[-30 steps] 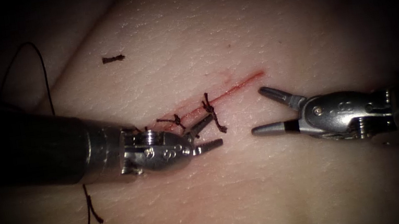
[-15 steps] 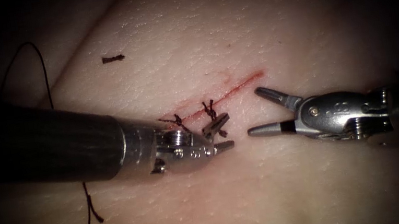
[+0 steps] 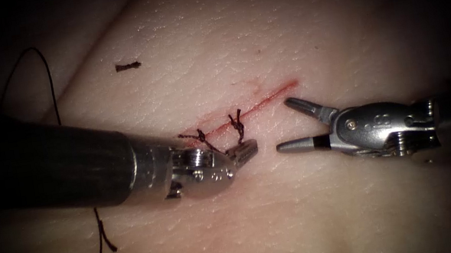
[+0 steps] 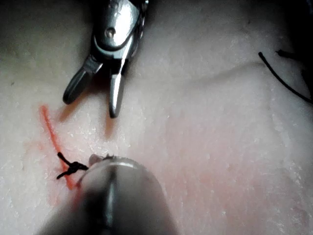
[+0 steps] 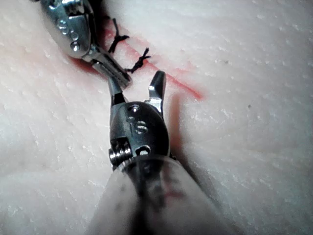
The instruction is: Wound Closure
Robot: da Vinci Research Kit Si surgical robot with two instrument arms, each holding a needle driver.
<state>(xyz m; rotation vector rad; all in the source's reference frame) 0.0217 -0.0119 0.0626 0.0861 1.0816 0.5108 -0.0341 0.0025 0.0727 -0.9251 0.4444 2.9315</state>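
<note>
The cut (image 3: 269,96) is a thin red line running diagonally across the tissue (image 3: 282,28). Two dark thread knots (image 3: 235,122) (image 3: 200,136) sit on its lower-left part. My left tool (image 3: 244,150) comes in from the left just below the cut. Its jaws are shut on the tail of thread that hangs from the right-hand knot. My right tool (image 3: 285,126) lies to the right of the knots, jaws open and holding nothing. The right wrist view has the open right tool (image 5: 135,83) close to the shut left tool (image 5: 115,71) and the knots (image 5: 139,58).
A loose dark thread (image 3: 98,235) curls over the tissue's left edge behind the left shaft. A short cut end of thread (image 3: 128,66) lies on the tissue at the upper left. Faint red fluid stains the tissue along the cut (image 4: 49,127).
My left tool moved right toward the right-hand knot, and its open jaws shut on the thread tail. My right tool drifted slightly left, still open.
</note>
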